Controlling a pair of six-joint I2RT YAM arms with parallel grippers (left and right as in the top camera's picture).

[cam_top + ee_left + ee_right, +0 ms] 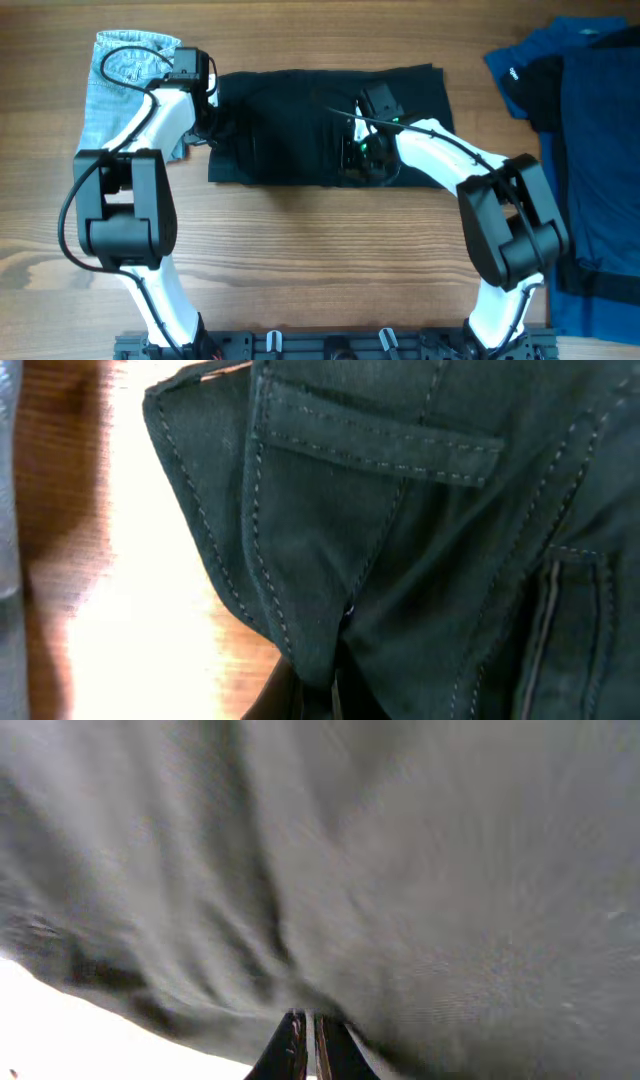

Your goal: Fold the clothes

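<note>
I am holding the black shorts (290, 120) on the counter (320, 250), my left claw (325, 685) pinching their left edge, my right claw (308, 1045) clenching fabric farther right.

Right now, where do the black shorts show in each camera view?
Overhead: black shorts lie top centre.
Left wrist: the shorts fill everything right of the wood strip.
Right wrist: the shorts fill nearly the whole frame, blurred.
Shared landmark: wooden table bordering the shorts, in overhead and left wrist only.
</note>
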